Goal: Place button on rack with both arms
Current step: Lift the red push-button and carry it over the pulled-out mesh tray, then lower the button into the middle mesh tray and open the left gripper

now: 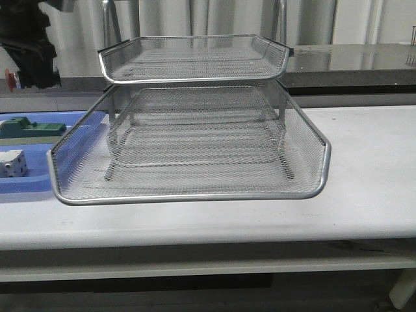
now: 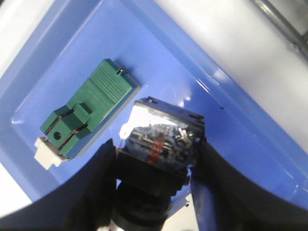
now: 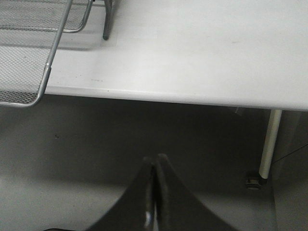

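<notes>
Black fingers of the left hand [image 2: 156, 192] clamp the button [image 2: 161, 142] above the blue tray [image 2: 231, 96]; the narrow grip could slip. The right hand [image 3: 155, 192] is closed, empty.

I see button [image 2: 161, 144] btwn left gripper [image 2: 154, 192] fingers, over tray [image 2: 231, 96] floor. Connector block [image 2: 84, 115] lies in same tray, just beside the jaws, not touching button. Right gripper [image 3: 155, 192] jaws pressed together, off table [image 3: 192, 53] edge; rack [image 3: 29, 53] on table, well beyond jaws.
</notes>
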{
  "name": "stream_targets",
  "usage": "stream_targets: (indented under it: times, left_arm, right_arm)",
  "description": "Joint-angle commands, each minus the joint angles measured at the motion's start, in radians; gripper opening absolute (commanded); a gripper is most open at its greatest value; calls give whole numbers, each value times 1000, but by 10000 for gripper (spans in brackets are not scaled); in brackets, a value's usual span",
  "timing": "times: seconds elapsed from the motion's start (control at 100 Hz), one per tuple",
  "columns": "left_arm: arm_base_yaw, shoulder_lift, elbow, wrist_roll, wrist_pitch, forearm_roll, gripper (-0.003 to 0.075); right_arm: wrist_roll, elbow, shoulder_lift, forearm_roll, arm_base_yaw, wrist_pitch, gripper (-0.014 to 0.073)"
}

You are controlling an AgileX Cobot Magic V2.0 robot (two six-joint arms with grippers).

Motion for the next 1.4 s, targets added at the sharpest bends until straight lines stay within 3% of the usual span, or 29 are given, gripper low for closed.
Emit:
stream_targets:
  times: [0.0, 0.43, 0.79, 1.16, 1.39]
  left_arm:
    - [-12, -116, -33, -34, 22, -13, -21]
    - [-95, -381, 145, -65, 22, -13, -21]
    - [-253, -578, 304, -109, 22, -24, -21]
    - [-437, -589, 398, -117, 16, -56, -21]
    - [-483, -525, 410, -117, 1, -93, -21]
  right_arm:
    - [-2, -31, 6, -8, -1, -57, -67]
    - [-2, -31, 6, -8, -1, -57, -67]
    - [-2, -31, 6, -8, -1, -57, -67]
    - [-2, -31, 6, -8, -1, -57, -67]
    - [-2, -31, 6, -8, -1, -57, -67]
